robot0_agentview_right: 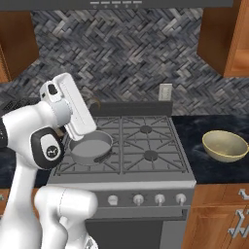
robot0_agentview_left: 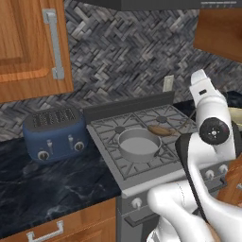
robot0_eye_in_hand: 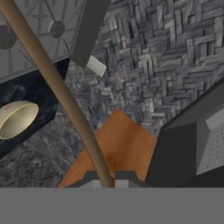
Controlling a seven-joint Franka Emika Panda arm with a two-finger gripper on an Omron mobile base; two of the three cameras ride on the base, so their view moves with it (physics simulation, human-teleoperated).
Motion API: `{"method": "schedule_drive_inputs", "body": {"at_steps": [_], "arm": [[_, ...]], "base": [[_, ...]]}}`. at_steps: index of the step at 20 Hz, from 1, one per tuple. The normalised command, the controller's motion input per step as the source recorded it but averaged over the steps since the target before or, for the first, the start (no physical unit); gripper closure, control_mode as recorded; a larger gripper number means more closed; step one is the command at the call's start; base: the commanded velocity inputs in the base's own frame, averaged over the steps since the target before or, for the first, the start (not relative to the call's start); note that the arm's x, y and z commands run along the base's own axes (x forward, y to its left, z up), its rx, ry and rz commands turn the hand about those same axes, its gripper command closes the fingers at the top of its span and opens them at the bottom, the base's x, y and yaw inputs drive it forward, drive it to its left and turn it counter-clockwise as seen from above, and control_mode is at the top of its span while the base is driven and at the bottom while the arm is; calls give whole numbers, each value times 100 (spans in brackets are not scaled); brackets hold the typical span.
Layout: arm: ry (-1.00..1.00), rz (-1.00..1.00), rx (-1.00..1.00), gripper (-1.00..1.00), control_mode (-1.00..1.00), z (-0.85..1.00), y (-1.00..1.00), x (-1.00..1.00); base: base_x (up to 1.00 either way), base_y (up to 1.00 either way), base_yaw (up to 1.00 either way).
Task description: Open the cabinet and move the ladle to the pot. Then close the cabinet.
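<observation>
My gripper (robot0_eye_in_hand: 109,178) is shut on the ladle (robot0_eye_in_hand: 57,83), whose thin brown handle runs from between the finger tips up to the far corner of the hand view. From the left base view, the ladle's oval scoop (robot0_agentview_left: 160,130) hangs over the stove just right of the pot (robot0_agentview_left: 137,152), its handle slanting up behind my arm. The shallow grey pot (robot0_agentview_right: 90,154) stands on the front left burner with nothing in it. A wall cabinet (robot0_agentview_left: 28,42) at the upper left has its door shut, with a silver bar handle (robot0_agentview_left: 54,42).
A blue toaster (robot0_agentview_left: 54,132) stands on the dark counter left of the stove (robot0_agentview_right: 146,146). A beige bowl (robot0_agentview_right: 224,146) sits on the counter to the right. Another wooden wall cabinet (robot0_agentview_right: 216,36) hangs right of the hood; I cannot tell whether its door is open.
</observation>
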Motion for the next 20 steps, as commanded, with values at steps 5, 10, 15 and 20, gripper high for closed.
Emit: {"method": "schedule_drive_inputs", "body": {"at_steps": [5, 10, 15, 20], "arm": [[0, -1, 0, 100, -100, -8, -20, 15], [0, -1, 0, 100, -100, -28, -9, 29], [0, -2, -1, 100, -100, -42, 0, 37], [0, -3, -1, 100, -100, -38, 0, 37]], "base": [[0, 0, 0], [0, 0, 0], [0, 0, 0], [0, 0, 0]]}}
